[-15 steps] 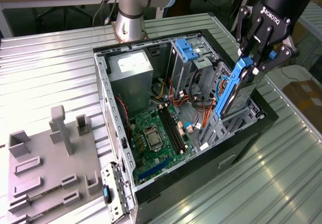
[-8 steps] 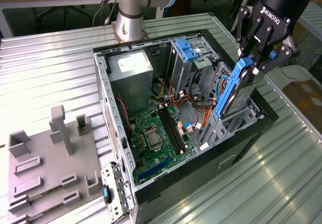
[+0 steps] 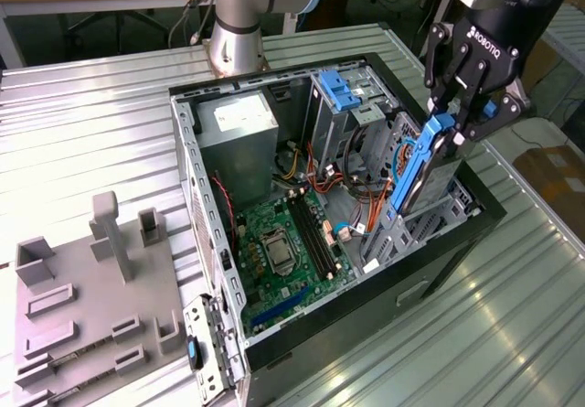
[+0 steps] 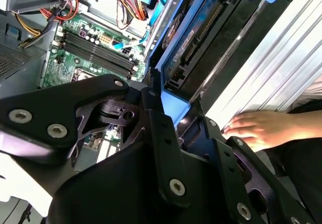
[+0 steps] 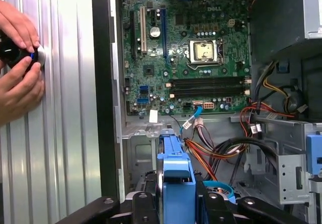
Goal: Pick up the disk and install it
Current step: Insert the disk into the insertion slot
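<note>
Tool (image 3: 460, 119) clamped on disk (image 3: 425, 169), upright over open case (image 3: 302, 348), cables (image 3: 364, 213) just beside, hand (image 4: 259, 128) near

A short word in white capitals stands on the black body of the gripper (image 3: 455, 122). In the first wrist view another short white word is printed on the green motherboard (image 5: 171, 58), beside the processor socket (image 5: 204, 50). The white sticker (image 3: 239, 112) on the grey power supply box (image 3: 230, 155) probably carries print, but it cannot be read.
</note>
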Controlling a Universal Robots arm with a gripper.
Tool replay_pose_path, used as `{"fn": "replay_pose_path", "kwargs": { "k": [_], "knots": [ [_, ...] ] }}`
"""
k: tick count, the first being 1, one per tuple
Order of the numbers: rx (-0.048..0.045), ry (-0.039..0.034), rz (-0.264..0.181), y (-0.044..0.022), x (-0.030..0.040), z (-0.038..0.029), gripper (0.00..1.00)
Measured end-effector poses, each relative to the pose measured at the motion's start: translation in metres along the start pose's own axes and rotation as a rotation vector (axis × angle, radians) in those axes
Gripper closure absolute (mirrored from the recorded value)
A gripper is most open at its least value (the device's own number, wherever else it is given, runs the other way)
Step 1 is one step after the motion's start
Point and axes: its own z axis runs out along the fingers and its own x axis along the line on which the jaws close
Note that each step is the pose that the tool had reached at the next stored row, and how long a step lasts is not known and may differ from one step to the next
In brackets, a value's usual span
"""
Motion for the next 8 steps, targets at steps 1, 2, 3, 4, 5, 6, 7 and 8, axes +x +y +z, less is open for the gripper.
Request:
{"fn": "replay_pose_path", "kwargs": {
  "k": [1,2,3,4,5,6,7,8],
  "knots": [
    [0.0000,0.0000,0.000,0.0000,0.0000,0.0013,0.63],
    [0.0000,0.0000,0.000,0.0000,0.0000,0.0025,0.63],
    [0.0000,0.0000,0.000,0.0000,0.0000,0.0034,0.63],
    [0.0000,-0.0001,0.000,0.0000,0.0000,0.0044,0.63],
    [0.0000,0.0000,0.000,0.0000,-0.0001,0.0060,0.63],
    [0.0000,0.0000,0.000,0.0000,-0.0001,0.0069,0.63],
    [0.0000,0.0000,0.000,0.0001,-0.0001,0.0071,0.63],
    [0.0000,0.0000,0.000,0.0000,-0.0001,0.0071,0.63]
  ]
}}
